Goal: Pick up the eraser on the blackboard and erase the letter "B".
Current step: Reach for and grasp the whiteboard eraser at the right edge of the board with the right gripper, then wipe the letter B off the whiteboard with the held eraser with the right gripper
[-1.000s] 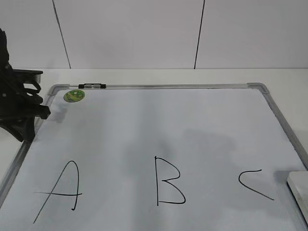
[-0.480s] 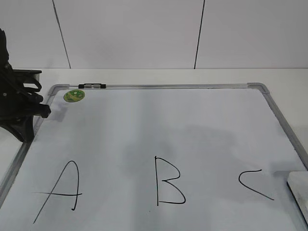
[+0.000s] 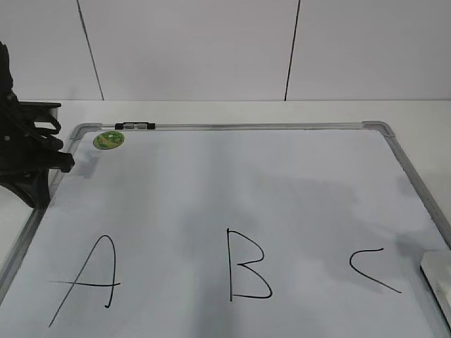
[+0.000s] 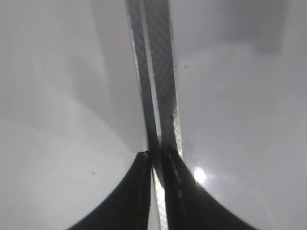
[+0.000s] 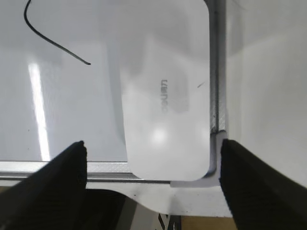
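Unmoved since earlier: eraser (image 5: 165, 91), lying at blackboard (image 3: 282, 183) right edge. Spread wide above it, right gripper (image 5: 152, 184), ready to straddle. Left gripper (image 4: 156, 158) pinched together, parked aside.

Spread right pincer (image 5: 152, 184) straddles the eraser (image 5: 165, 91).

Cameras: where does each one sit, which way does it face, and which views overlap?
Exterior: in front of the table, raised, angled down across the blackboard toward the wall; left arm at the left edge.
Left wrist: on the left arm, looking down at the board's grey frame; left gripper shut, fingers together.
Right wrist: on the right arm, straight down over the eraser in the board's corner; right gripper open, fingers either side.
Shared: exterior and right wrist both show the eraser and the letter "C".
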